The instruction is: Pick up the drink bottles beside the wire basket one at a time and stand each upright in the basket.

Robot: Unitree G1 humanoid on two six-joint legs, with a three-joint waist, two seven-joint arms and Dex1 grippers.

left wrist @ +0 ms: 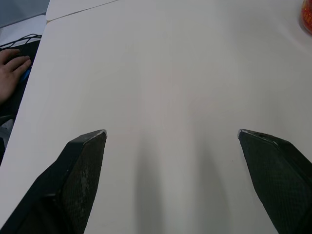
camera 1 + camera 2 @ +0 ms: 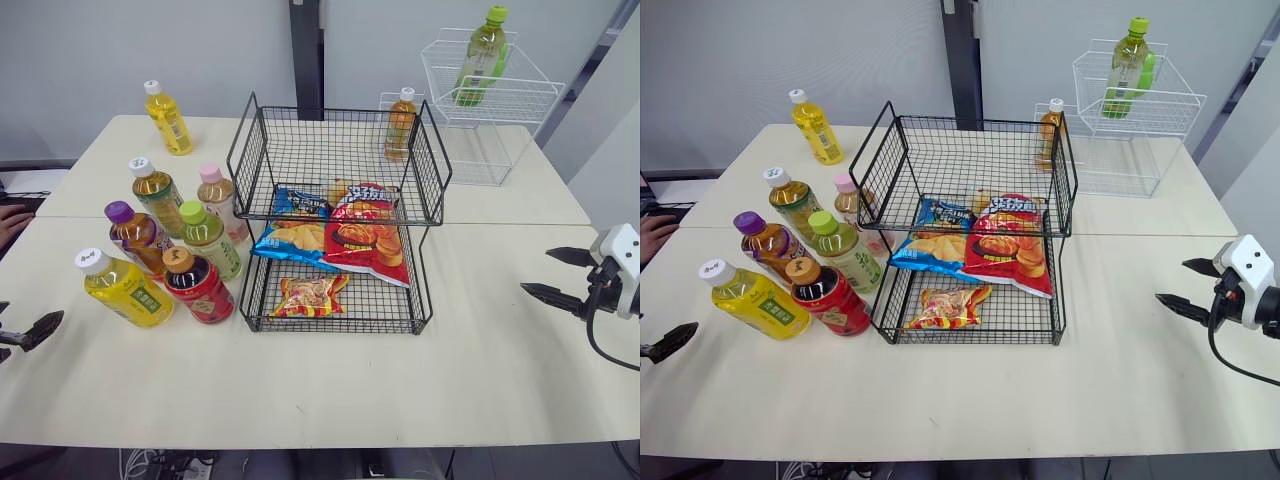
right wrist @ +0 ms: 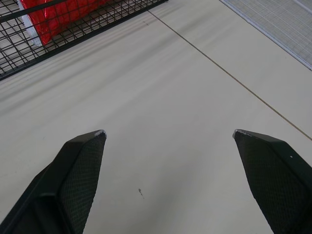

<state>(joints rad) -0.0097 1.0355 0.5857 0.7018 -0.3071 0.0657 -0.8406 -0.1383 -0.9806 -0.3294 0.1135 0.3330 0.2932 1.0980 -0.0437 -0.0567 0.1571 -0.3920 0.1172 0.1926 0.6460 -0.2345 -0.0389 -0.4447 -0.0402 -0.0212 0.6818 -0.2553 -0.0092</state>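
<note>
My left gripper point(image 1: 172, 132) hangs low over the bare table point(image 1: 161, 58), its two fingers point(image 1: 83, 161) spread wide with nothing between them. My right gripper point(image 2: 535, 272) is just as wide and empty, on the far side of the wire basket point(image 2: 250, 150) from the bottles. Six bottles cluster ahead of my left gripper and toward my inner side, close against the basket's wall, so I judge the first pick to be the left arm's job. The yellow bottle with the white cap point(image 2: 125, 288) is nearest my fingers and most exposed. The red bottle with the brown cap point(image 2: 198, 286) sits just beside it, further inward. I should take the yellow one first, coming at its body from the open outer side. I should close only once both fingers are past its widest part, or I risk shoving it into the red neighbour and toppling the group. The basket's upper tier is empty while snack bags point(image 2: 350, 235) fill the lower. So I would lift clear of the top rim and set the bottle upright in a corner, leaving room for the rest.
</note>
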